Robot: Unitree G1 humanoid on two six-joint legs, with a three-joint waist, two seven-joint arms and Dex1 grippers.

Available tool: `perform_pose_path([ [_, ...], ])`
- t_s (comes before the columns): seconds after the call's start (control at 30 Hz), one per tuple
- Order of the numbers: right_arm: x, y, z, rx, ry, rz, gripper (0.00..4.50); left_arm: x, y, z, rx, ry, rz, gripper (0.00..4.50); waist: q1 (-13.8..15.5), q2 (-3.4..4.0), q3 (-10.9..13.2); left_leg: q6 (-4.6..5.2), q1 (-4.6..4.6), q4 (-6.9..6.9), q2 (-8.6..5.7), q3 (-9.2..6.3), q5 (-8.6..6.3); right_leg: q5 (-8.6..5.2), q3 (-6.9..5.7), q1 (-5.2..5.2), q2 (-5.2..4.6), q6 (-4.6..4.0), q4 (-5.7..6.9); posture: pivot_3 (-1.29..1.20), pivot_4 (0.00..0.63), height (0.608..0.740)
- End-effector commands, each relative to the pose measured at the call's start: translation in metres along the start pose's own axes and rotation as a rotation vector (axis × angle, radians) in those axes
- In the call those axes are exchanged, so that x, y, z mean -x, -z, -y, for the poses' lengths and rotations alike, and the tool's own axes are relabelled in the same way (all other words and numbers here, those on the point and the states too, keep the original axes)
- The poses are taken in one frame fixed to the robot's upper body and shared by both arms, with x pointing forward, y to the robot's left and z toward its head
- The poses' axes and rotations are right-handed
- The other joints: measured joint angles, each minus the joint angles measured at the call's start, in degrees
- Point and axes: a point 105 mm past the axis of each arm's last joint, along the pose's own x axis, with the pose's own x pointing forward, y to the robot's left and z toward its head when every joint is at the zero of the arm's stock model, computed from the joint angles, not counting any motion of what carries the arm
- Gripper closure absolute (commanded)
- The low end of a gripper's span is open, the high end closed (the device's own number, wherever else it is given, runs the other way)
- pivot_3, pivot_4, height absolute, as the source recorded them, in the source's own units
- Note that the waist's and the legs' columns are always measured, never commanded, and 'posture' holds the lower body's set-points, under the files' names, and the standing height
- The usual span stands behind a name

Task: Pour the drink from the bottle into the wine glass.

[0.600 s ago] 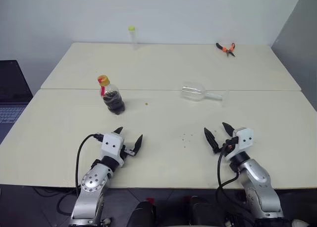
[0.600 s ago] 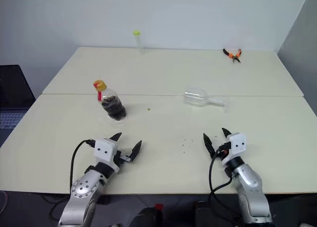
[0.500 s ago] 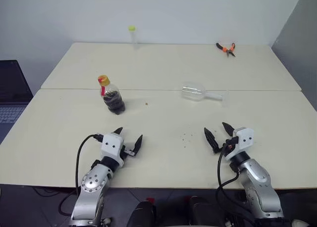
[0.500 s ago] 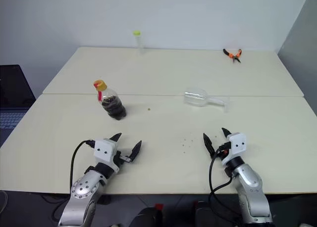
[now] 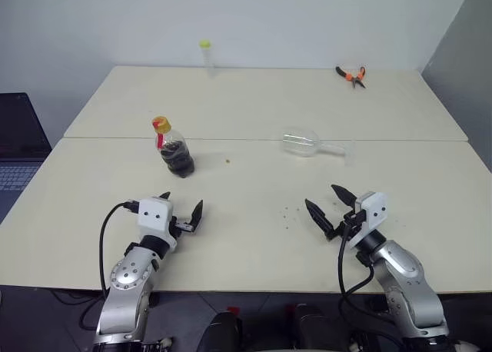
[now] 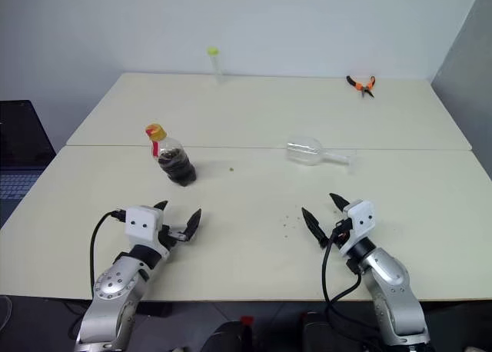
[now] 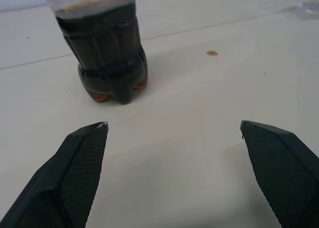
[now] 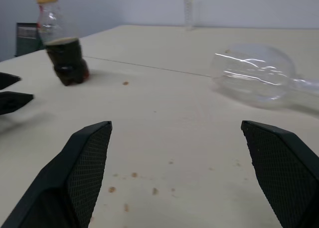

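Bottle (image 5: 174,147) upright, capped, at 12 o'clock of left gripper (image 5: 179,213), released for grasp; right gripper (image 5: 328,204) released; glass (image 5: 310,144) toppled, needing righting

Bright even overhead light, soft shadows, sharp focus throughout.

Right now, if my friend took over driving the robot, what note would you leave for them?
Left gripper: open, empty, low over the table, facing the bottle.
Right gripper: open, empty, angled toward the wine glass.
Bottle: upright, cap on, drink inside.
Wine glass: lying on its side, empty.
Done: nothing yet.
Left: stand the glass up, grip the bottle, take the cap off, pour.
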Motion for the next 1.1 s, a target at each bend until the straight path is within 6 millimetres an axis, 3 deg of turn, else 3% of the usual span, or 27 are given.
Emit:
perform_pose_path([
  [0.03, -0.003, -0.026, -0.017, 0.011, -0.132, 0.05, 0.06, -0.002, -0.024, -0.004, 0.039, -0.022, 0.095, 0.0, 0.0, 0.0, 0.0, 0.0, 0.0, 0.0, 0.0, 0.0, 0.0, 0.0, 0.0, 0.0, 0.0, 0.0, 0.0, 0.0, 0.15, 0.74],
  [0.17, -0.003, -0.028, -0.027, 0.053, -0.238, 0.012, 0.06, -0.006, -0.029, -0.009, 0.082, -0.032, 0.118, 0.0, 0.0, -0.01, 0.0, 0.0, 0.0, 0.0, 0.01, -0.02, 0.0, 0.0, -0.06, 0.02, 0.01, 0.0, 0.0, 0.0, 0.15, 0.74],
  [0.33, -0.003, -0.029, -0.029, 0.055, -0.291, -0.011, 0.06, -0.008, -0.021, -0.019, 0.038, -0.039, 0.05, 0.0, 0.0, -0.01, 0.0, 0.0, 0.0, 0.01, 0.0, 0.01, 0.0, 0.0, -0.06, 0.03, 0.01, 0.0, 0.0, 0.0, 0.15, 0.74],
  [0.57, -0.005, -0.03, -0.032, 0.069, -0.331, -0.021, 0.06, -0.012, -0.031, -0.034, 0.039, -0.056, 0.112, 0.0, 0.0, -0.02, 0.0, 0.0, 0.0, 0.02, 0.0, -0.01, 0.0, 0.0, -0.08, 0.04, 0.01, 0.0, -0.01, 0.0, 0.15, 0.74],
  [0.73, -0.009, -0.03, -0.034, 0.08, -0.344, -0.019, 0.06, -0.024, -0.03, -0.04, -0.038, -0.073, 0.111, 0.0, 0.0, -0.02, 0.0, 0.0, 0.0, 0.03, -0.02, 0.0, 0.0, 0.0, -0.1, 0.05, 0.01, 0.0, -0.02, 0.0, 0.15, 0.74],
  [0.83, -0.012, -0.031, -0.033, 0.09, -0.343, -0.016, 0.06, -0.034, -0.028, -0.036, 0.018, 0.009, 0.115, 0.0, 0.1, -0.02, 0.0, -0.01, -0.02, 0.05, -0.03, 0.01, 0.01, 0.0, -0.15, 0.05, 0.01, 0.0, -0.02, 0.0, 0.15, 0.74],
  [1.1, -0.014, -0.031, -0.032, 0.103, -0.333, -0.017, 0.06, -0.064, -0.035, -0.046, 0.07, 0.031, 0.15, 0.0, 0.0, -0.04, 0.0, -0.02, -0.07, 0.1, -0.05, -0.01, 0.01, 0.0, -0.21, 0.04, 0.01, 0.0, -0.02, 0.0, 0.15, 0.74],
])
